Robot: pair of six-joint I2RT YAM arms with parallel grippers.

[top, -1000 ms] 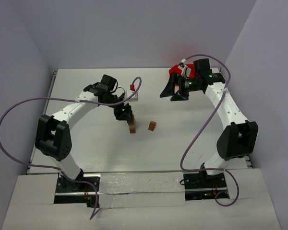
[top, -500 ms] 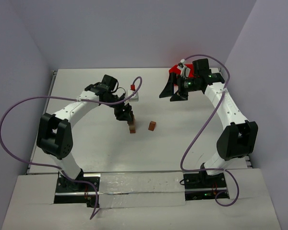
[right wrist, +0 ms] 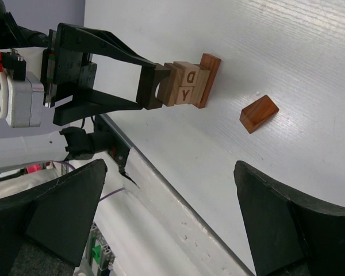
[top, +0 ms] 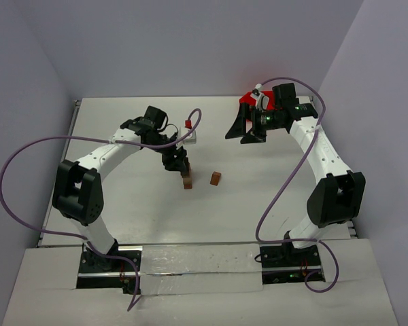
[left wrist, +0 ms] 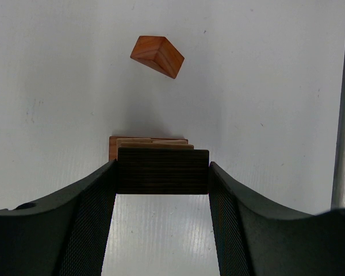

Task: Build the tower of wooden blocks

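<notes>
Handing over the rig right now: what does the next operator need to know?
Left gripper: shut on the dark block, holding it on top of the tower.
Right gripper: open, empty, raised beside the red bin.
Loose block: lying on the table, apart from the tower, to its right in the top view.
Done: tower stacked up to the dark block.
Left: release the dark block; the loose block probably goes on next.
</notes>
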